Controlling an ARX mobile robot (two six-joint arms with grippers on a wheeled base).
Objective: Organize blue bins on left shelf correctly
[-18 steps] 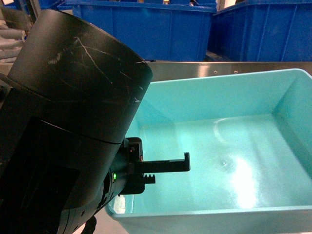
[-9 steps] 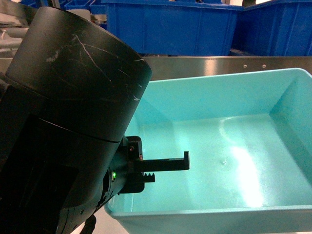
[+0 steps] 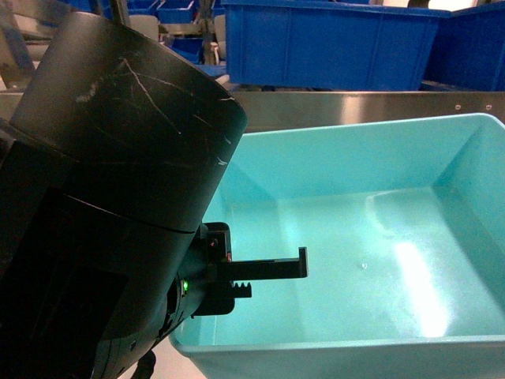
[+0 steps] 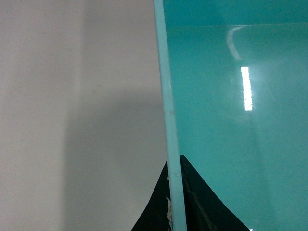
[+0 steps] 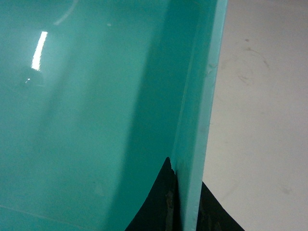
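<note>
Grippers left and right each clamp a tub rim; wrist views show bare floor outside, head view blue crates beyond.

Open room inside turquoise tub; steel rail and dark-blue crates beyond.

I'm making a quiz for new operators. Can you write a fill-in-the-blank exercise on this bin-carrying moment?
1. The turquoise bin holds ____ inside.
2. The left gripper straddles the bin's left ____.
3. The right gripper grips the bin's ____ wall.
4. Behind the steel rail stand dark ____ crates.

Missing words: nothing; wall; right; blue
</note>
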